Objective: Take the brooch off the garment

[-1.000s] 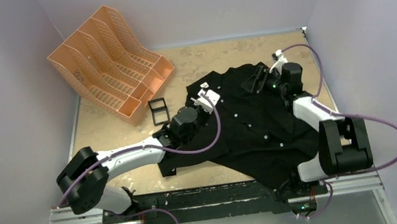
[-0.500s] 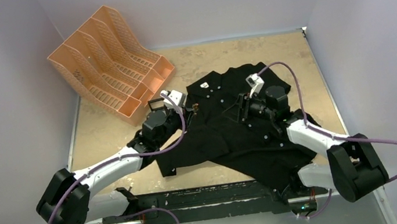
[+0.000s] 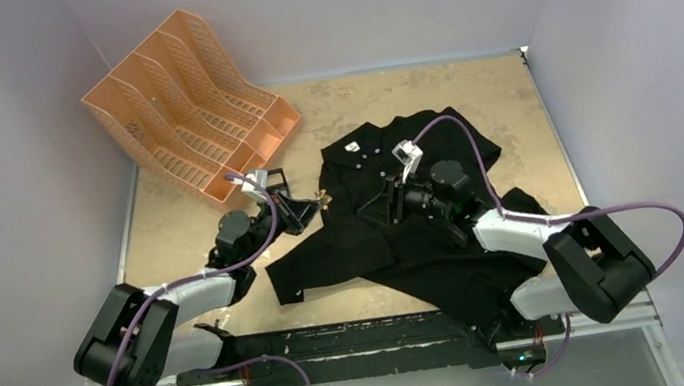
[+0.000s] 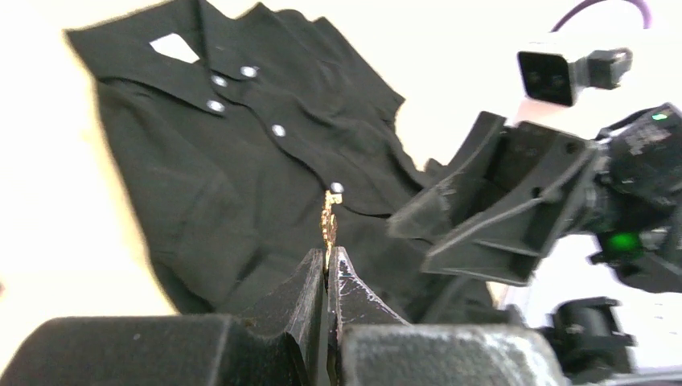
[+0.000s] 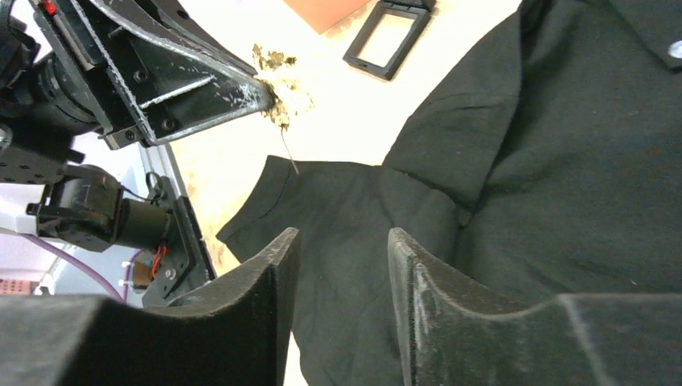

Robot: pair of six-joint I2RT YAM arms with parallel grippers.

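My left gripper (image 4: 328, 265) is pinched fully shut on the brooch (image 4: 328, 227), the two tips meeting with the little gold leaf sticking up from between them. In my left wrist view the leaf stands against the black garment (image 4: 241, 153), right by one of its white buttons (image 4: 336, 188), so from there I cannot tell whether it is in the cloth or clear of it. My right wrist view settles most of that. It shows the leaf held up over the bare sandy table (image 3: 466, 95), off to the side of the shirt, with a thin pin hanging down toward the edge of a sleeve. Whether the pin's tip touches that sleeve is too fine for me to tell. The overhead view puts the leaf between the shirt's collar side and a small black frame (image 3: 272, 177), near the orange file rack (image 3: 184, 104).

My right gripper (image 5: 342, 241) has its fingers spread apart with nothing between them, above the shirt's front and facing my left one. The shirt lies rumpled on the table, with its white neck label (image 4: 175, 48) showing.
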